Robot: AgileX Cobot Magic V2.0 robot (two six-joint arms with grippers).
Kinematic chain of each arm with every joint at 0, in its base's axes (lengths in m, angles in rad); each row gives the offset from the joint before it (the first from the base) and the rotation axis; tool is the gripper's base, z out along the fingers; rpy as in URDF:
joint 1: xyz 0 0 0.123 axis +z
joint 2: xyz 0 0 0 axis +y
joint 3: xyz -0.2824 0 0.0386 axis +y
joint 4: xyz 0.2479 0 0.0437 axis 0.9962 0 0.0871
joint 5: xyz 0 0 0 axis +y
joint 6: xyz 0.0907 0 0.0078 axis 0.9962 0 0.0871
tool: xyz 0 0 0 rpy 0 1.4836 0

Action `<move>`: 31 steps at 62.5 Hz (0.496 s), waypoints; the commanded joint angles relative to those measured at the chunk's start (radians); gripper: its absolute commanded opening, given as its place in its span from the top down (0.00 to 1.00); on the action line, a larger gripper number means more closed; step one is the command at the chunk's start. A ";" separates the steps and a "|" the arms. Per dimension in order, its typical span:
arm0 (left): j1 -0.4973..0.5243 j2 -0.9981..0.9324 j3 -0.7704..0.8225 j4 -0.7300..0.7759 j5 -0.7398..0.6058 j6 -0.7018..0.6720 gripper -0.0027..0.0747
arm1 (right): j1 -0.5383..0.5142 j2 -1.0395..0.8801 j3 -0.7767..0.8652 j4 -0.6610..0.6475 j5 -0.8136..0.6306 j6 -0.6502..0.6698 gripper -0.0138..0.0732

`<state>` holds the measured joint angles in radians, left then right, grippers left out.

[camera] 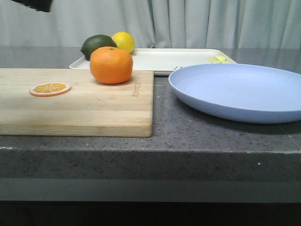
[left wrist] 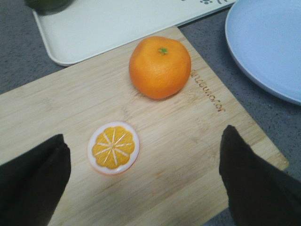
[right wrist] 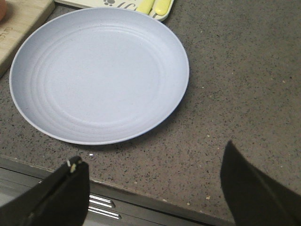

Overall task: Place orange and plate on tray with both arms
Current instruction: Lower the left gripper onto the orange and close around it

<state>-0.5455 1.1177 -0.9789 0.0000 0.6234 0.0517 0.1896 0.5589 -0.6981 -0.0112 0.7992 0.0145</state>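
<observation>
Orange (camera: 111,65) and orange slice (camera: 50,88) on cutting board (camera: 89,113), left; plate (camera: 240,92) right; tray (camera: 160,59) behind, bearing lime (camera: 96,45), lemon (camera: 123,41).

The round bright-orange fruit (left wrist: 160,67) stands alone near the wooden cutting board's (camera: 94,110) far edge, open board around it; the flat orange slice (left wrist: 113,148) lies well apart. Behind it, a dark green fruit (camera: 98,45) and yellow lemon (camera: 123,41) crowd the white rectangular tray's (camera: 188,59) left end. Bare grey table (right wrist: 235,94) flanks the pale lavender-blue plate (right wrist: 99,75).

Grey curtain (camera: 197,23) behind speckled countertop (camera: 188,136)
</observation>
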 commanded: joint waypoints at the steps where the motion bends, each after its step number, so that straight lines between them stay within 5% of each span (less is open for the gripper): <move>1: -0.031 0.070 -0.099 0.025 -0.072 0.001 0.16 | 0.002 0.012 -0.037 -0.014 -0.058 -0.008 0.17; 31: -0.047 0.474 -0.464 0.062 0.036 0.001 0.15 | 0.002 0.012 -0.036 -0.014 -0.058 -0.008 0.17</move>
<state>-0.5855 1.5826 -1.3696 0.0589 0.6891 0.0536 0.1896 0.5589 -0.6981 -0.0112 0.7992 0.0145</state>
